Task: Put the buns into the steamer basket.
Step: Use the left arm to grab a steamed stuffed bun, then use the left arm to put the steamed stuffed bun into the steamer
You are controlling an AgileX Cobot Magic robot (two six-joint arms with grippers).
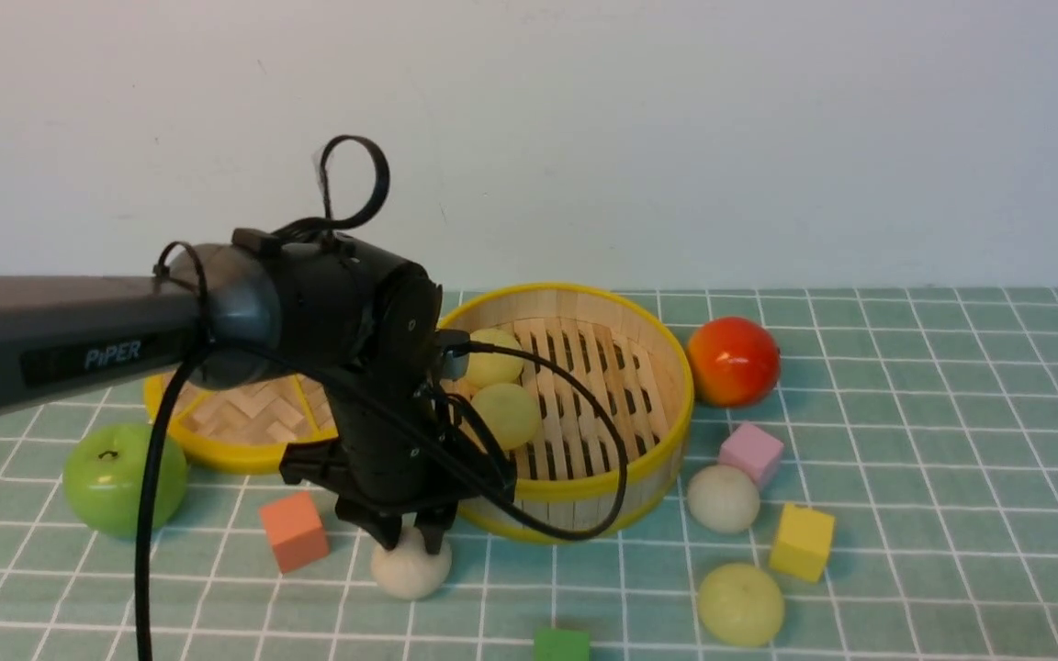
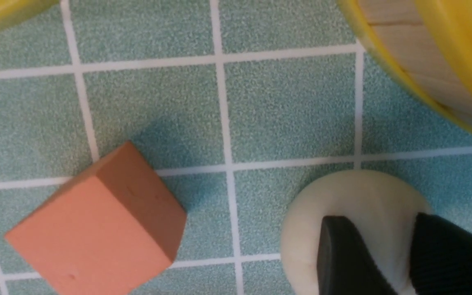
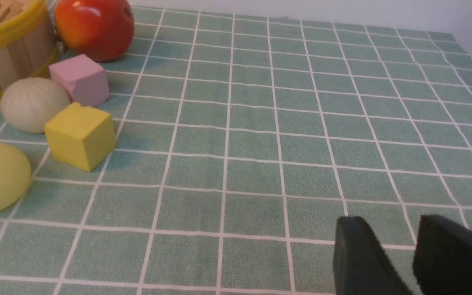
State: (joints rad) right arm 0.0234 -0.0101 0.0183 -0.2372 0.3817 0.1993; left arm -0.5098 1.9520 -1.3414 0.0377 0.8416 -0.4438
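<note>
The steamer basket (image 1: 584,500) stands mid-table with two yellow-green buns (image 1: 494,356) (image 1: 508,413) on its slatted floor. Just in front of it, my left gripper (image 1: 411,543) points straight down onto an off-white bun (image 1: 410,574). In the left wrist view the gripper (image 2: 379,219) has both fingers pressed into this bun (image 2: 309,221), closing on it while it rests on the cloth. To the basket's right lie another off-white bun (image 1: 723,498) and a yellow-green bun (image 1: 740,603). My right gripper (image 3: 393,223) hovers over bare cloth, open and empty.
The flat woven lid (image 1: 235,422) lies behind my left arm, and a green apple (image 1: 120,477) sits at the left. A red apple (image 1: 733,361) stands right of the basket. Orange (image 1: 294,531), pink (image 1: 750,453), yellow (image 1: 802,542) and green (image 1: 561,644) cubes are scattered among the buns.
</note>
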